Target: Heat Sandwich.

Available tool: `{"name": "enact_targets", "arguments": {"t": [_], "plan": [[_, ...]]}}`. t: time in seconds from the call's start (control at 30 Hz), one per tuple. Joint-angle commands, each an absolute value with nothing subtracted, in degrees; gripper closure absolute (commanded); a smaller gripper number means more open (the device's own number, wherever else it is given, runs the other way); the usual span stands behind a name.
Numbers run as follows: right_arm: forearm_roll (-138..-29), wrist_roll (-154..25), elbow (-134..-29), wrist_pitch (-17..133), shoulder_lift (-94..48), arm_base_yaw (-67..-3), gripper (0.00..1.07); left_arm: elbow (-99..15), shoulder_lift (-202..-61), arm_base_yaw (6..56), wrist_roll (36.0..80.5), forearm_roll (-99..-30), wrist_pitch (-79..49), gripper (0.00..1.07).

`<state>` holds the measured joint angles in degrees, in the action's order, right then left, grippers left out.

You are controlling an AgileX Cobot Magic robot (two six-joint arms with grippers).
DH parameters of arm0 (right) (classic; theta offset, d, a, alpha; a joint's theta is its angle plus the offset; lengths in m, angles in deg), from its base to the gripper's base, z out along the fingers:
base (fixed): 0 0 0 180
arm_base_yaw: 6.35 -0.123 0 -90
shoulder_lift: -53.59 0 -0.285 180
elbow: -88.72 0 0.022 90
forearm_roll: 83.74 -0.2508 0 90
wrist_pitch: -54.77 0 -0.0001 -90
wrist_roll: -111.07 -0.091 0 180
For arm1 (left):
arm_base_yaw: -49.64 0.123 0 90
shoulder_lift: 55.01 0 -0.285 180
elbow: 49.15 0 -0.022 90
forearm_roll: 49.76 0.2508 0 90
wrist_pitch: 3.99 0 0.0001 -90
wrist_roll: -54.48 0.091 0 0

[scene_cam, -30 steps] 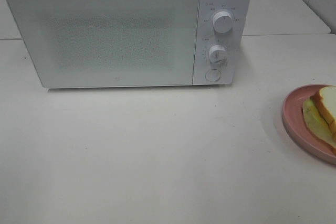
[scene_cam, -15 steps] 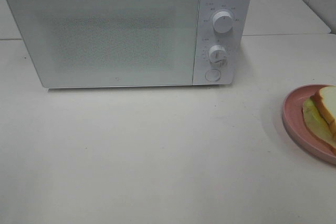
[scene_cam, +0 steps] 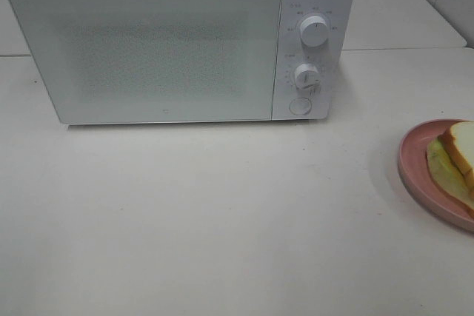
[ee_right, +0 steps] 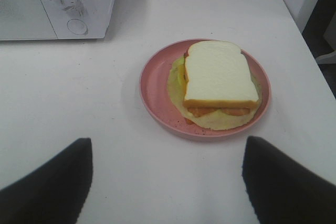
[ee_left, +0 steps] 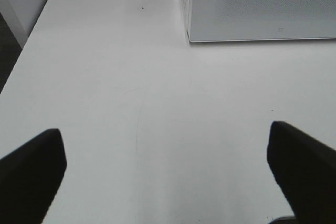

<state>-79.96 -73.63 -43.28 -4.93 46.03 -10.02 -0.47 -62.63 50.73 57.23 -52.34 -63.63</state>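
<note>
The sandwich, white bread over pale green lettuce and orange-yellow filling, lies on a round pink plate. In the high view the sandwich and plate sit at the table's right edge, partly cut off. A white microwave stands at the back with its door shut. My right gripper hovers open short of the plate, nothing between its dark fingers. My left gripper is open over bare table, the microwave's corner ahead of it. Neither gripper shows in the high view.
The microwave has two knobs and a round button on its right panel. The white table's left edge drops off in the left wrist view, and the table's right edge lies beyond the plate.
</note>
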Motion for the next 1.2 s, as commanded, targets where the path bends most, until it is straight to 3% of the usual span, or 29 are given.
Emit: {"name": "enact_targets", "arguments": {"t": [0.03, 1.2], "plan": [[-80.1, -73.2, -43.1, -4.6, 47.0, -9.8, 0.31, -0.4, -60.9, 51.0, 56.9, -52.6, -63.5, 0.05], [-80.1, -73.2, -43.1, -4.6, 47.0, -9.8, 0.31, -0.4, -61.2, 51.0, 56.9, -52.6, -63.5, 0.05]]}}
